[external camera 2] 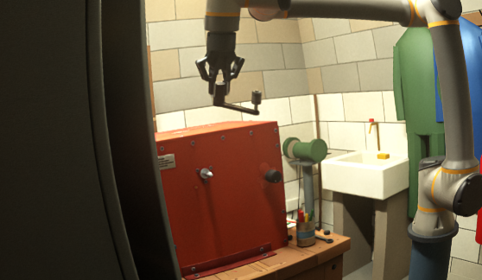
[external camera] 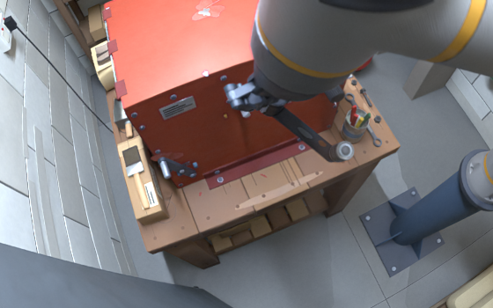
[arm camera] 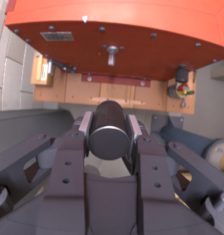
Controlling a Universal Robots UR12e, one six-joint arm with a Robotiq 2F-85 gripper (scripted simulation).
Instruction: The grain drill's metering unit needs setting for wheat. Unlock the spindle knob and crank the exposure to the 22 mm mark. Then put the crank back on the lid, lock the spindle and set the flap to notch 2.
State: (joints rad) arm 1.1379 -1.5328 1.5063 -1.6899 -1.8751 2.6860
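Note:
A red metering box (external camera 2: 221,194) (external camera: 193,88) stands on a wooden workbench (external camera: 254,189). On its front face a silver spindle stub (external camera 2: 204,173) (arm camera: 112,53) sticks out near the middle. A black knob (external camera 2: 273,176) (arm camera: 182,72) sits to its right. A flap lever (external camera: 171,166) (arm camera: 56,64) sits low at the left corner. A dark crank (external camera 2: 236,103) (external camera: 311,136) hangs in the air above the box's front edge, its arm pointing right to a small handle (external camera 2: 256,97). My gripper (external camera 2: 220,82) (arm camera: 109,131) points straight down, well above the box, and is closed around the crank's hub.
A tin of pencils (external camera: 355,125) and spanners (external camera: 374,136) sit on the bench's right end. A hammer on a cardboard box (external camera: 142,180) lies at the left end. A sink (external camera 2: 366,173) and a green roller stand (external camera 2: 306,151) are to the right. A dark panel (external camera 2: 70,142) blocks the left.

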